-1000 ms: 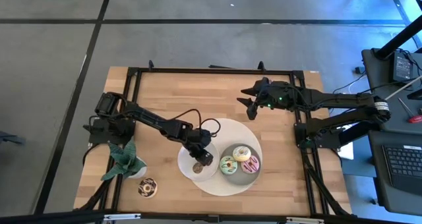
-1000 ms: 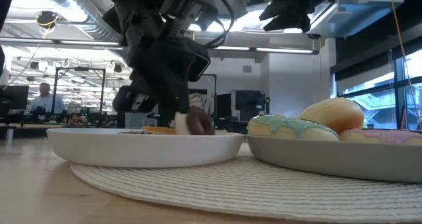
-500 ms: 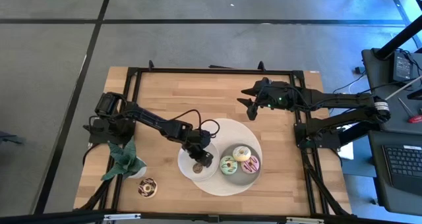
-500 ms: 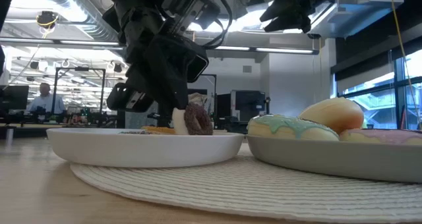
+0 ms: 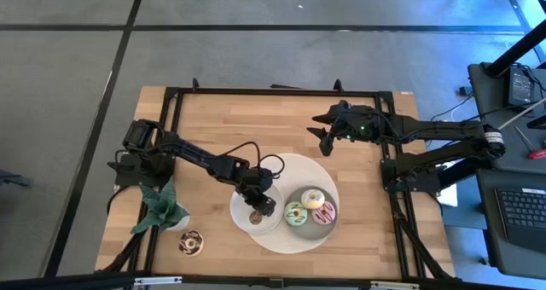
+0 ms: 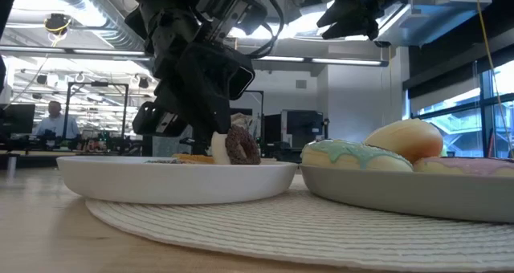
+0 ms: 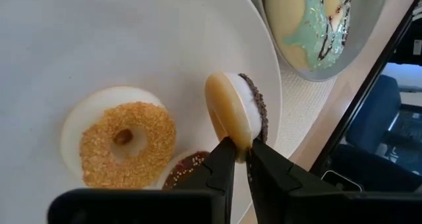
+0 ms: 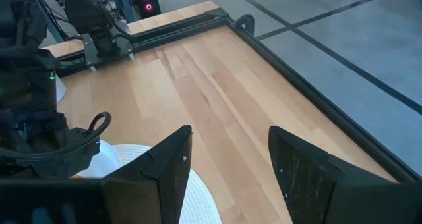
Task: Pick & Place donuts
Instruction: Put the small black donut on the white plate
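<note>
A mini donut (image 7: 239,113) with white filling and a dark sprinkled face is held on edge, pinched at its lower rim by the left claw (image 7: 241,161), whose fingers are clenched on it. Against the view a second ago, when it sat low and half hidden behind the claw, it is now seen no higher, tilted upright over the white plate (image 5: 241,216), hardly shifted over the last half second; the grasp is judged secured and the lift not yet begun. Beside it on the plate are seen an orange-sprinkled mini (image 7: 125,135) and a dark mini (image 7: 186,170), partly hidden under the claw. On the neighbouring grey plate (image 5: 305,225) three larger donuts are laid: white (image 5: 313,198), green (image 5: 295,212) and pink (image 5: 324,212). Both plates are carried by a round mat (image 5: 294,172) on the worktop (image 5: 222,119). A chocolate donut (image 5: 191,242) is left apart near the plant (image 5: 160,206). The right claw (image 5: 323,130) is held released and unmoved, well above the far side.
</note>
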